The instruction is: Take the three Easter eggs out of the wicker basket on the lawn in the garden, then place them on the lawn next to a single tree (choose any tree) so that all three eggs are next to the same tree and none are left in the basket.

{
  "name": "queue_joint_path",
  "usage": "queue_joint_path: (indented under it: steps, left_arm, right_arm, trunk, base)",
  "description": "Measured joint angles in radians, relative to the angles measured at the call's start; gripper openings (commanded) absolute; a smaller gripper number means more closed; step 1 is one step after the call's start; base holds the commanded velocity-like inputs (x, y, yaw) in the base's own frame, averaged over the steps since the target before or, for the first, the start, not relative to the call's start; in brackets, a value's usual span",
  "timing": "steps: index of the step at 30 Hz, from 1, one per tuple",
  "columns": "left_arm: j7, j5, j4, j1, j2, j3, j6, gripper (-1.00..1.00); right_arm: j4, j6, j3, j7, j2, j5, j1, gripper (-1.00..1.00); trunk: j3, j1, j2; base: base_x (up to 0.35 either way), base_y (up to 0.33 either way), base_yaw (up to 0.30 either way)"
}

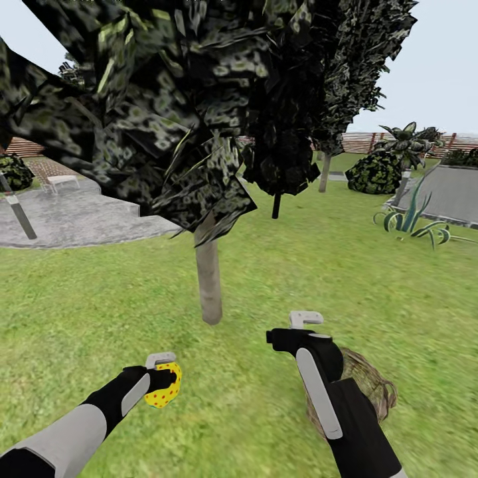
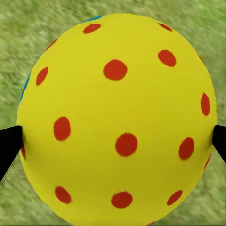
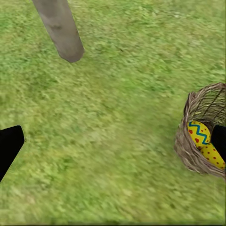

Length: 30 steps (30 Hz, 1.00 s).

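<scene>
— Left gripper (image 1: 161,378)?
— Clamped on one Easter egg (image 1: 164,392), held over the lawn (image 1: 252,279), near the tree (image 1: 210,285) trunk.
— Right gripper (image 1: 292,330)?
— Fingers spread wide, nothing between them — it hung above the grass by the wicker basket (image 3: 200,136).
— The rest?
— Two eggs (image 3: 203,141) lay in the basket, which sat on the lawn, apart from the trunk.

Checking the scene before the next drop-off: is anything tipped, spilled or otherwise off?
Nothing stands out. The wicker basket stands on the lawn with two Easter eggs inside, none spilled. The left pincer holds the third egg cleanly between its fingers. The right pincer is open above grass near the tree.
</scene>
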Motion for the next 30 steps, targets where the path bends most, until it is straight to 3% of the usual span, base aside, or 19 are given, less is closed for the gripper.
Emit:
queue_joint_path:
  steps: [11,30]
  left_arm:
    - [0.004,0.001,0.000,0.000,0.000,0.018,0.000,-1.00]
    - [0.004,0.000,0.001,0.001,0.000,0.026,-0.004,-1.00]
  right_arm:
    - [0.001,0.000,0.001,0.000,0.000,-0.001,0.000,1.00]
    - [-0.013,0.003,-0.019,-0.005,-0.009,0.004,0.000,1.00]
  trunk:
    - [0.000,0.000,0.000]
    - [-0.060,0.073,-0.133]
  base:
    - [-0.027,0.126,0.000]
    - [0.000,0.001,0.000]
